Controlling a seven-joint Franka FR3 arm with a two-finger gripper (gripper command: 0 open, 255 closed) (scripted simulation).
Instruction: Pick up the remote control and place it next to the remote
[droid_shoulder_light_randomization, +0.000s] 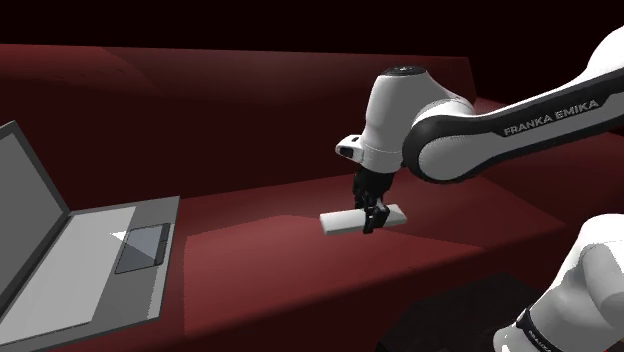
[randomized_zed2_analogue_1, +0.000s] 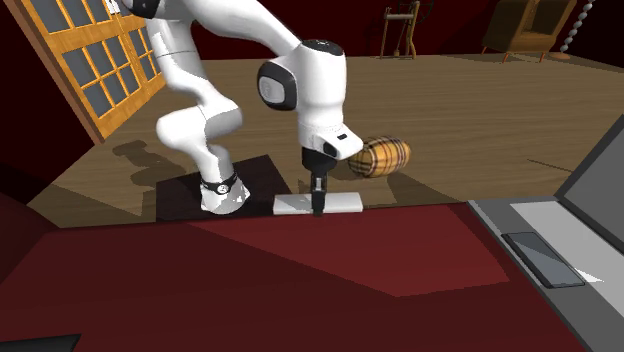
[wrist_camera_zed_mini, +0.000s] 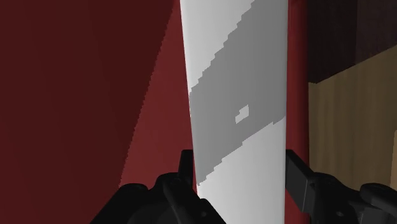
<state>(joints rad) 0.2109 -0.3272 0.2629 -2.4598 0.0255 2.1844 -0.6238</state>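
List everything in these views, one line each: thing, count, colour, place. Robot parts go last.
remote control: one, white, at the sofa seat's edge, at the gripper
laptop: one, grey, open, on the seat at the shoulder view's left
sofa: one, dark red, bearing both
barrel-shaped object: one, tan plaid, on the floor beyond the remote control
floor: one, brown wood, beyond the sofa
paned door: one, orange-brown, the second exterior view's upper left
furniture: at least two pieces, brown, far back
stand: one, dark, beside the sofa
arm: one, white with dark joints, reaching over the seat
gripper: one, black, down at the remote control's middle
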